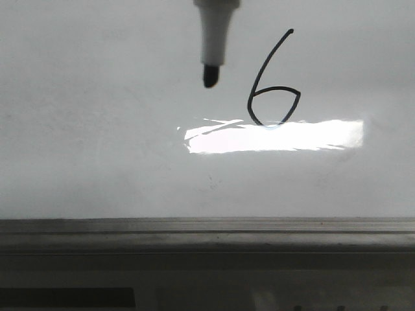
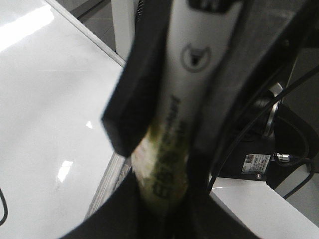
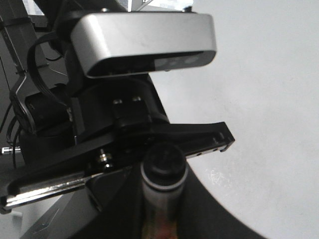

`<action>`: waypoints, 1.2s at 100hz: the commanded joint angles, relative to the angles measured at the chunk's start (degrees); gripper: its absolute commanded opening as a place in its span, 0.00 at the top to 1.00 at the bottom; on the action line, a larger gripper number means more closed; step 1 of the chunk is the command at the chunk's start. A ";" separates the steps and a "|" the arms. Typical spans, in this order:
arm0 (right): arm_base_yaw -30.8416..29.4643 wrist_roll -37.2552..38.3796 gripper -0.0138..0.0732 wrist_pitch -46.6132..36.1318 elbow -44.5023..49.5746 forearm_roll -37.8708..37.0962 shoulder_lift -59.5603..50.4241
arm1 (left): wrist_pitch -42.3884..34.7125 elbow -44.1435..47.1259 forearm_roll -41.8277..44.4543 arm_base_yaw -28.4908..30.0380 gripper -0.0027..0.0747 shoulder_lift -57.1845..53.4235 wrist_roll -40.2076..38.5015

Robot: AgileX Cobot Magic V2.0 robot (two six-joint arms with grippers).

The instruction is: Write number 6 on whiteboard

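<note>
And there it is, the number 6 point(image 1: 272, 81) sits on the whiteboard point(image 1: 97, 162) in thin black line, long slanted upper stroke, pointed angular loop, its base touching the top edge of a bright strip of glare point(image 1: 275, 136). Just beside it, to the left in the front view, the marker point(image 1: 213, 39) hangs tip down from the top of the frame, white barrel tapering to a dark nib. Whether the nib touches the board, the front view does not settle. Along the board's lower edge runs a grey metal strip point(image 1: 207, 227).

Over to the left wrist view: the left end effector point(image 2: 172, 149) is clamped on the marker point(image 2: 184, 99), black fingers point(image 2: 134, 104) pressing either side of the white barrel, printed lettering running down it, blurred and unreadable. The whiteboard point(image 2: 45, 124) gleams off to one side.

Right wrist view now: the right end effector point(image 3: 162, 199) has its dark fingers closed around a second marker point(image 3: 162, 167), seen end-on with a dark cap and pale ring. Beyond it stands a silver camera housing point(image 3: 144, 42) on black arm hardware
</note>
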 commanded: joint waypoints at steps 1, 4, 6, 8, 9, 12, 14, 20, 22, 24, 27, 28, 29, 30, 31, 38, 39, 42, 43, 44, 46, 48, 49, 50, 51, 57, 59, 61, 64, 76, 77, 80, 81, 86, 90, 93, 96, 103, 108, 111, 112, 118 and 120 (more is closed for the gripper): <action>0.18 -0.24 0.89 -3.63 -1.89 -0.98 -0.40 | 2.16 -1.38 -3.93 -0.26 0.93 -0.71 -0.54; 0.18 -0.24 0.89 -3.51 -1.89 -1.14 -0.39 | 2.16 -1.21 -3.93 -0.26 0.92 -0.71 -0.54; 0.18 -0.24 0.89 -3.38 -1.89 -1.14 -0.58 | 2.26 -1.24 -3.93 -0.26 0.92 -0.71 -0.54; 0.18 -0.24 0.89 -3.23 -1.89 -1.14 -0.77 | 2.26 -1.14 -3.93 -0.26 0.91 -0.71 -0.54; 0.18 -0.24 0.89 -3.22 -1.89 -1.29 -0.79 | 2.26 -1.15 -3.93 -0.26 0.90 -0.71 -0.54; 0.18 -0.24 0.89 -2.91 -1.89 -1.44 -0.88 | 2.75 -1.15 -3.93 -0.26 0.88 -0.71 -0.65; 0.18 -0.24 0.89 -2.77 -1.89 -1.44 -0.99 | 2.86 -1.15 -3.93 -0.26 0.86 -0.71 -0.65; 0.18 -0.24 0.89 -2.76 -1.89 -1.52 -1.11 | 2.86 -1.15 -3.93 -0.26 0.78 -0.82 -1.05; 0.18 -0.24 0.89 -2.76 -1.89 -1.52 -1.09 | 2.86 -1.15 -3.93 -0.26 0.76 -0.82 -1.18; 0.18 -0.24 0.89 -2.76 -1.89 -1.73 -1.09 | 2.86 -1.15 -3.93 -0.26 0.73 -0.82 -1.16; 0.18 -0.24 0.89 -2.67 -1.89 -1.73 -1.09 | 2.86 -1.15 -3.93 -0.26 0.69 -0.82 -1.20; 0.18 -0.24 0.89 -2.64 -1.89 -1.87 -1.09 | 2.86 -1.15 -3.93 -0.26 0.68 -0.82 -1.20; 0.18 -0.24 0.89 -2.52 -1.89 -1.87 -1.09 | 2.86 -1.15 -3.93 -0.26 0.68 -0.82 -1.30; 0.18 -0.24 0.89 -2.53 -1.89 -1.87 -1.09 | 2.86 -1.15 -3.93 -0.26 0.66 -0.82 -1.30; 0.18 -0.24 0.89 -2.50 -1.89 -2.01 -1.09 | 2.86 -1.15 -3.93 -0.26 0.66 -0.82 -1.30; 0.18 -0.24 0.89 -1.84 -1.89 -2.44 -1.09 | 2.86 -1.15 -3.93 -0.26 0.65 -0.82 -1.92; 0.18 -0.24 0.89 -1.80 -1.89 -2.42 -1.09 | 2.86 -1.15 -3.93 -0.26 0.65 -0.82 -1.93; 0.18 -0.24 0.89 -1.33 -1.89 -2.45 -1.09 | 2.86 -1.15 -3.93 -0.26 0.65 -0.82 -2.54; 0.18 -0.24 0.89 -1.33 -1.89 -2.59 -1.09 | 2.86 -1.15 -3.93 -0.26 0.65 -0.82 -2.66; 0.18 -0.24 0.89 -1.16 -1.89 -2.59 -1.09 | 2.86 -1.15 -3.93 -0.26 0.65 -0.82 -2.66; 0.18 -0.24 0.89 -0.97 -1.89 -2.75 -1.09 | 2.86 -1.15 -3.93 -0.26 0.65 -0.82 -2.97; 0.18 -0.24 0.89 -0.74 -1.89 -2.75 -1.09 | 3.02 -1.15 -3.93 -0.26 0.65 -0.82 -2.97; 0.18 -0.24 0.89 -0.61 -1.89 -2.87 -1.09 | 2.98 -1.15 -3.93 -0.26 0.65 -0.82 -2.97; 0.18 -0.24 0.89 -0.61 -1.89 -2.87 -1.09 | 3.07 -1.15 -3.93 -0.26 0.65 -0.82 -2.97; 0.18 -0.24 0.89 -0.61 -1.89 -2.87 -1.09 | 3.36 -1.15 -3.93 -0.26 0.65 -0.82 -2.97; 0.18 -0.24 0.89 -0.71 -1.89 -2.87 -1.09 | 4.15 -1.15 -3.93 -0.26 0.65 -0.82 -2.97; 0.18 -0.24 0.89 -0.84 -1.89 -2.87 -1.09 | 4.55 -1.15 -3.93 -0.26 0.65 -0.82 -2.97; 0.18 -0.24 0.89 -1.00 -1.89 -2.87 -1.09 | 4.80 -1.15 -3.93 -0.26 0.65 -0.82 -2.97; 0.18 -0.24 0.89 -1.10 -1.89 -2.95 -1.09 | 5.07 -1.15 -3.93 -0.26 0.65 -0.82 -2.97; 0.18 -0.24 0.89 -1.90 -1.89 -3.00 -1.09 | 5.18 -1.07 -3.93 -0.26 0.66 -0.82 -2.97; 0.18 -0.24 0.89 -1.88 -1.89 -3.00 -1.09 | 5.18 -1.07 -3.93 -0.26 0.66 -0.82 -2.97; 0.18 -0.24 0.89 -1.93 -1.89 -3.00 -1.09 | 5.18 -0.91 -3.93 -0.26 0.67 -0.82 -2.97; 0.18 -0.24 0.89 -2.02 -1.89 -3.00 -1.09 | 5.18 -0.81 -3.93 -0.26 0.68 -0.82 -2.97; 0.18 -0.24 0.89 -2.02 -1.89 -3.09 -1.09 | 5.18 -0.49 -3.93 -0.26 0.73 -0.82 -2.97; 0.18 -0.24 0.89 -2.02 -1.89 -3.09 -1.09 | 5.18 -0.12 -3.93 -0.26 0.79 -0.82 -3.08; 0.18 -0.24 0.89 -2.02 -1.89 -3.09 -1.09 | 5.18 0.26 -3.93 -0.26 0.83 -0.82 -3.08; 0.18 -0.24 0.89 -2.02 -1.89 -3.09 -1.09 | 5.18 0.48 -4.07 -0.26 0.87 -0.82 -3.08; 0.18 -0.24 0.89 -2.02 -1.89 -3.09 -1.09 | 5.18 0.74 -4.07 -0.26 0.98 -0.82 -3.08; 0.18 -0.24 0.89 -2.02 -1.89 -3.09 -1.09 | 5.18 0.74 -4.07 -0.26 0.99 -0.82 -3.08; 0.18 -0.24 0.89 -2.02 -1.89 -3.09 -1.09 | 5.18 0.74 -4.17 -0.26 0.99 -0.82 -3.08; 0.18 -0.24 0.89 -2.02 -1.89 -3.09 -1.09 | 5.18 0.74 -4.16 -0.26 0.99 -0.82 -3.08; 0.18 -0.24 0.89 -1.75 -1.89 -3.09 -1.09 | 5.18 0.74 -4.29 -0.26 0.99 -0.82 -3.08; 0.18 -0.24 0.89 -1.63 -1.89 -3.09 -1.09 | 5.18 0.74 -4.29 -0.26 0.99 -0.82 -3.08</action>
